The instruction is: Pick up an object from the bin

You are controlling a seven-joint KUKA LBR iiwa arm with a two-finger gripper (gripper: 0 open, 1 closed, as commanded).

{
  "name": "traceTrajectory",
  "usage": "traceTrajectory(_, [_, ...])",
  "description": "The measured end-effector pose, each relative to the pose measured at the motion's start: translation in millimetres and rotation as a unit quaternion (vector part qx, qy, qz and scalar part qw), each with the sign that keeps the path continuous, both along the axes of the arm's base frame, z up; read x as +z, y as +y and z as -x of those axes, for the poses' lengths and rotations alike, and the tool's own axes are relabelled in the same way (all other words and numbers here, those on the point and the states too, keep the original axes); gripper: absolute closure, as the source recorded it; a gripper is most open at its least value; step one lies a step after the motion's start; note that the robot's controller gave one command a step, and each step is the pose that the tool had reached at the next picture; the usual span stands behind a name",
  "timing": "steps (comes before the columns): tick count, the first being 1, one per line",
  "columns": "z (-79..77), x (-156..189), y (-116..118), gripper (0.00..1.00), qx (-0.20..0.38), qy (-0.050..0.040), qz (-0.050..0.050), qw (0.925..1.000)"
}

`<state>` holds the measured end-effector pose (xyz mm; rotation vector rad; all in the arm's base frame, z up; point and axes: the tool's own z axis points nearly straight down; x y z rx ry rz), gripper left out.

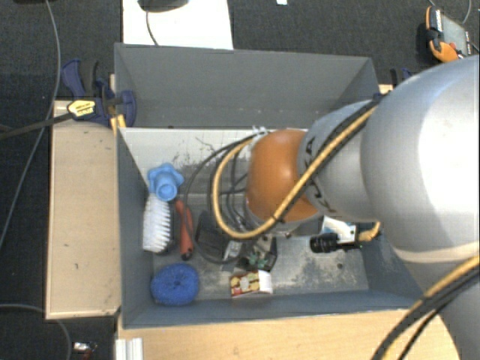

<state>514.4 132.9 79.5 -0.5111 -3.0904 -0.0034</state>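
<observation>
**Grey bin, arm lowered inside: contents from left to right**

Container: grey metal bin point(240, 88) with sloping walls and a scuffed, speckled floor.

1. Scrubbing brush point(158, 220), with white bristles and a blue handle. It lies lengthwise against the left wall, handle end toward the back.
2. Blue round scouring pad point(175, 284), in the front left corner. It is near the bristle end of the brush but apart from it.
3. Slim red-handled tool point(184, 229), lying just beside the brush on its right and roughly parallel to it. Its kind cannot be made out.
4. Black blocky object point(212, 244), right of the red tool, partly under the arm's looped cables.
5. Small carton point(252, 283), printed white, red and yellow. It lies flat at the front wall, about mid-width.
6. Gripper point(256, 258), below the arm's orange cover and down at floor level. It sits between the black blocky object and the small carton, directly behind the carton. The cover and cables screen it, so whether it is open or closed cannot be told, and nothing can be seen held in it.
7. Black cylindrical object point(328, 244), right of the gripper on the floor, with a white piece just behind it. It is partly hidden by the arm.
</observation>
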Motion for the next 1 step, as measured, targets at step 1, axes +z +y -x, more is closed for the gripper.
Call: traceTrajectory(1, [1.8,37.1,-0.7,1.0,0.001,0.0038,0.001,1.0])
